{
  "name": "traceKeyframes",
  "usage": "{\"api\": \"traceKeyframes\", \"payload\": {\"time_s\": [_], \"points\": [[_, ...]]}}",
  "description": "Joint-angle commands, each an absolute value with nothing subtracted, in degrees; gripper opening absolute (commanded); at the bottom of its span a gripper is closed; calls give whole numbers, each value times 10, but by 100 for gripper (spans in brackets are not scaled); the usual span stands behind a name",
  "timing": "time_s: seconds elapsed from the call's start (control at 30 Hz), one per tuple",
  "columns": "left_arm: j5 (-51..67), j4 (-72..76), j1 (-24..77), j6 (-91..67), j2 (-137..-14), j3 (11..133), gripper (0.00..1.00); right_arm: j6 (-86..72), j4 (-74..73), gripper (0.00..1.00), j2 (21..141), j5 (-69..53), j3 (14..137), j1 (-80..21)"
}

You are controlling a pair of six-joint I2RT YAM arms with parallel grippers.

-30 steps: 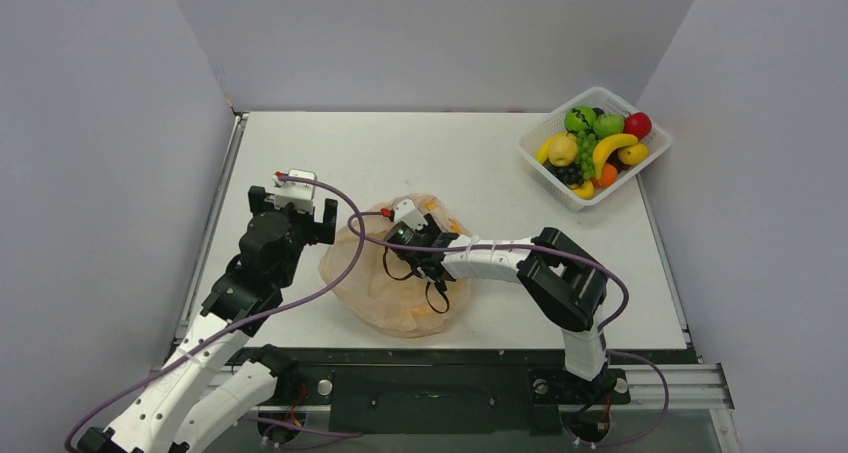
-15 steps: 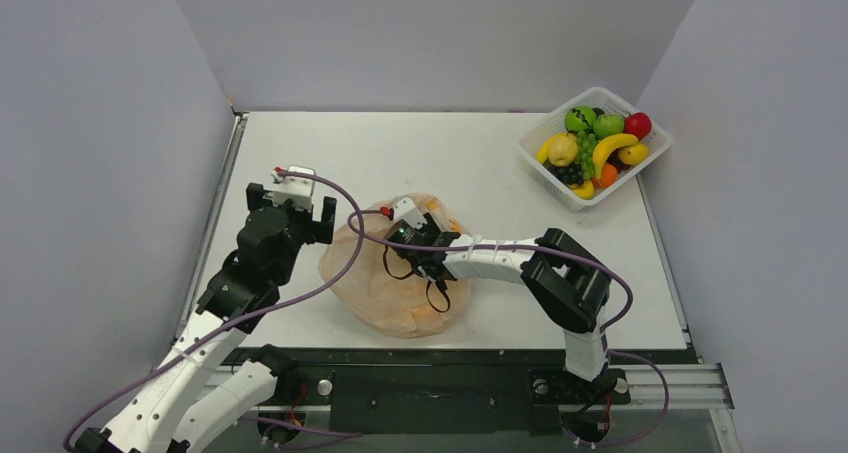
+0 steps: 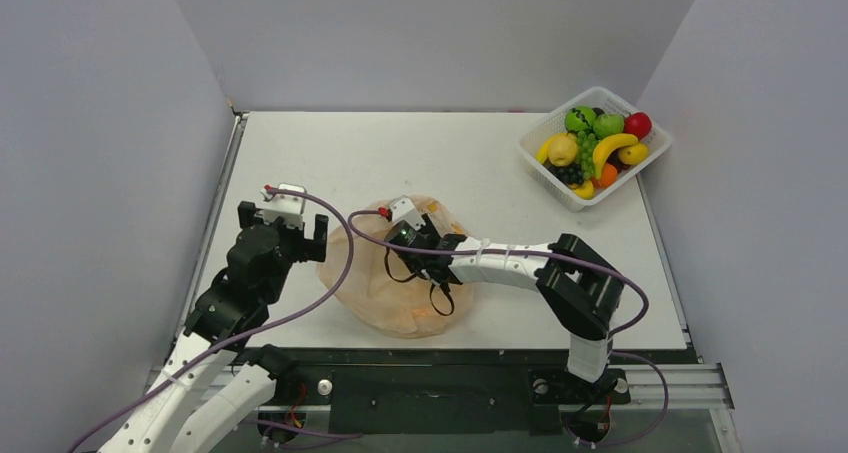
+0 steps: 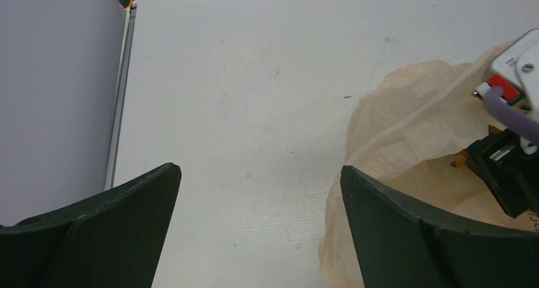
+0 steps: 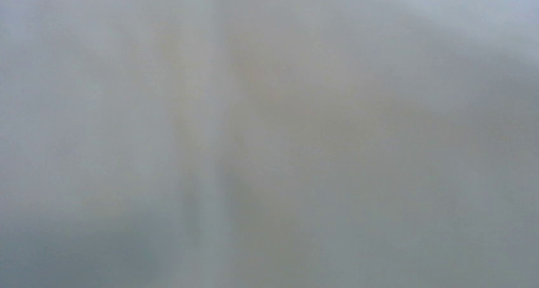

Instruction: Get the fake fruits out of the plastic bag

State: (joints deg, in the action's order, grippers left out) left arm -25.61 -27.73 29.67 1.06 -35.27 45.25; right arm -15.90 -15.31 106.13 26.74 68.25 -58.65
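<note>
two arms bend low over the table (image 3: 420, 153). the left gripper (image 4: 254, 224) hangs released, jaws wide, beside the plastic bag (image 3: 375, 295) at the middle of the near edge. the right gripper (image 3: 412, 256) reaches sideways into the bag; its grip i cannot tell.

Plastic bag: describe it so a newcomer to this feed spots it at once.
On the white table, look near the front edge, between the two arms. The plastic bag is the crumpled peach-orange heap that the right arm reaches into. Unlike the rigid white basket at the far right corner, it is soft and translucent.
</note>
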Motion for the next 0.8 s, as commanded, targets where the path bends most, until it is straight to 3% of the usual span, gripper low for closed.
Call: {"api": "traceKeyframes", "payload": {"time_s": [0.0,0.33,0.77], "points": [[-277,-239,299,4,-312,435,97,-167,-146,0,957,216,644,-598],[-258,-243,288,-16,-341,435,97,-151,-82,0,784,58,567,-598],[-251,-247,275,-22,-338,434,97,-171,-53,0,672,109,606,-524]]}}
